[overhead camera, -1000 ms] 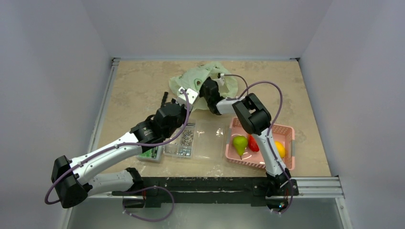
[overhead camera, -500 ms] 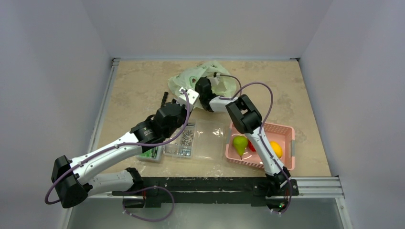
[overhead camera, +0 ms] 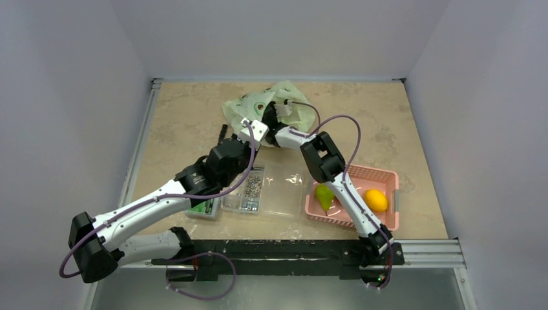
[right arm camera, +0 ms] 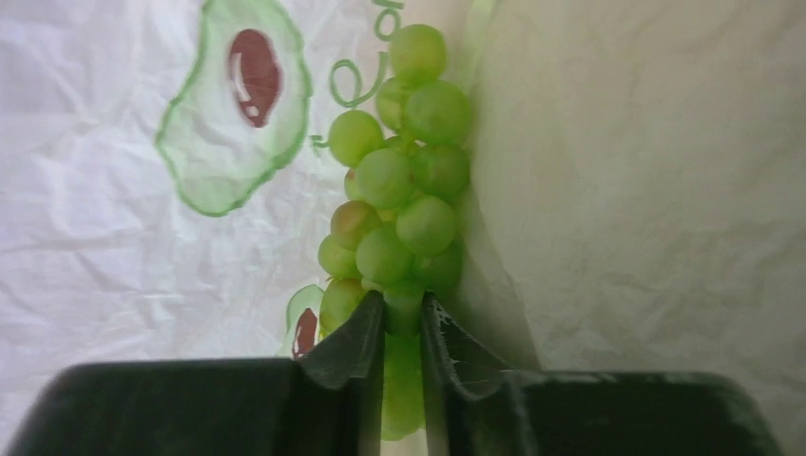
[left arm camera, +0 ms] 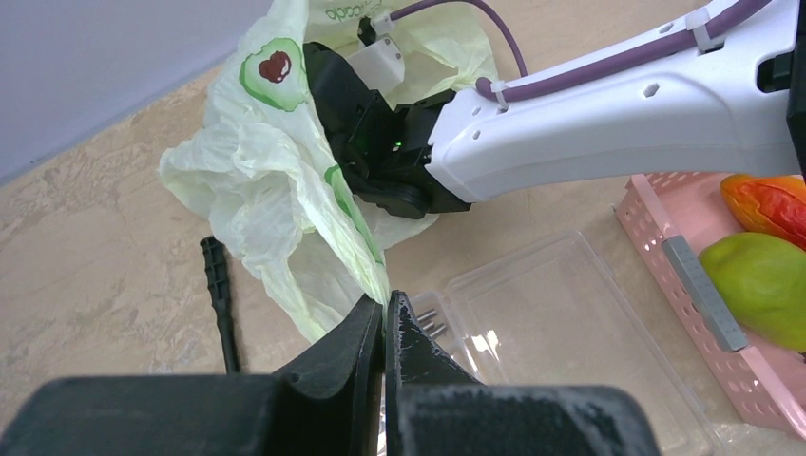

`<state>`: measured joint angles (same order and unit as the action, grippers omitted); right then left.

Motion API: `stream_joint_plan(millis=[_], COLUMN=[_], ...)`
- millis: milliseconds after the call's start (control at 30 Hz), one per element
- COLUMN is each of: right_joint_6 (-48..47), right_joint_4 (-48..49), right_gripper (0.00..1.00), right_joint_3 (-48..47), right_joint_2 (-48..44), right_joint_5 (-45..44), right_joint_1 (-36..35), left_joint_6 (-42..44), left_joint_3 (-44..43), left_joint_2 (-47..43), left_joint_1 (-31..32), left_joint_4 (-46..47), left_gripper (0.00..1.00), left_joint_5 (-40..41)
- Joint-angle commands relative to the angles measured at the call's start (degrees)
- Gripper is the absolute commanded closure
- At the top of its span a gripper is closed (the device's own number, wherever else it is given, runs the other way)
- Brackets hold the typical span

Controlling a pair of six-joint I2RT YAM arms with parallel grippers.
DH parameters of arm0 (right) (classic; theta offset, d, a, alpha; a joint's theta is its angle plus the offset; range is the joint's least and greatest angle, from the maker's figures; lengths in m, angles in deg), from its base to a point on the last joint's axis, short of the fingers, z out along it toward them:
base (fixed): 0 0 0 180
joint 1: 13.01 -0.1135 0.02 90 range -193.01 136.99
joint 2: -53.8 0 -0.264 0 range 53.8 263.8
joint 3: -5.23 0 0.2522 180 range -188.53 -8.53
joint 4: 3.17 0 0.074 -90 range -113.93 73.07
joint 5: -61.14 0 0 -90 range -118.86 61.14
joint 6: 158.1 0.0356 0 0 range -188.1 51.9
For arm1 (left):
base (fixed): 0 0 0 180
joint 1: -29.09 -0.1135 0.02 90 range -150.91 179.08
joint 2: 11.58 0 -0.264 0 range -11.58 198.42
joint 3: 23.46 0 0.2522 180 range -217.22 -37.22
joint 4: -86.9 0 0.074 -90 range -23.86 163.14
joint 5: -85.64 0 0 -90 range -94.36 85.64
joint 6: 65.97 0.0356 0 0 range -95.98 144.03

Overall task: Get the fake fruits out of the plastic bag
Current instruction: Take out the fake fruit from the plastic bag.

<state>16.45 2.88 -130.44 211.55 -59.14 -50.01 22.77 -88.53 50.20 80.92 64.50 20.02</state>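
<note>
The pale green plastic bag (overhead camera: 249,103) lies at the back of the table, printed with avocado marks (left arm camera: 271,71). My left gripper (left arm camera: 385,306) is shut on a fold of the bag's near edge. My right gripper (right arm camera: 403,306) reaches inside the bag and is shut on the lower end of a green grape bunch (right arm camera: 399,199). The bag's walls (right arm camera: 114,237) surround the bunch on both sides. A green pear (overhead camera: 324,194), an orange and a red-orange piece (left arm camera: 768,204) lie in the pink basket (overhead camera: 386,173).
A clear compartmented box (overhead camera: 274,190) with small metal parts sits between the arms, its lid open (left arm camera: 551,323). A black tool (left arm camera: 219,294) lies on the table left of the bag. The right forearm (left arm camera: 618,114) stretches above the box and the basket.
The right arm has pushed further left into the bag, and its jaws have gone from open to shut on the grape bunch. The left gripper has kept its hold on the bag.
</note>
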Motion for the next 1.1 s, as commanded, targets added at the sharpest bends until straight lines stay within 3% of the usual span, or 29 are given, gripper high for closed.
stream_joint_plan(millis=[0,100,533,733,1067], right_joint_6=[-3.67,-6.32,-11.34,-10.15,-17.61], right_joint_4=[-0.87,3.22,19.13,22.71,21.00], right_gripper=[0.94,1.00,1.00,1.00,1.00], right_joint_3=[0.86,4.86,36.45,50.92,65.00], right_joint_2=[-0.49,-4.65,-29.95,-38.91,-52.90], right_joint_5=[-0.70,0.53,3.65,4.27,9.16], right_joint_1=[-0.15,-0.16,-0.17,-0.26,-0.45], left_joint_6=[0.41,0.36,0.91,1.00,1.00], left_joint_3=[-1.16,-0.88,0.06,0.22,0.01], left_joint_2=[-1.79,-2.43,-1.79,-1.10,-0.28], left_joint_1=[0.29,0.29,0.11,0.11,0.12], left_joint_4=[1.78,2.02,3.40,3.55,3.27], left_gripper=[1.00,1.00,1.00,1.00,1.00], left_joint_5=[0.13,1.27,4.97,5.52,5.59])
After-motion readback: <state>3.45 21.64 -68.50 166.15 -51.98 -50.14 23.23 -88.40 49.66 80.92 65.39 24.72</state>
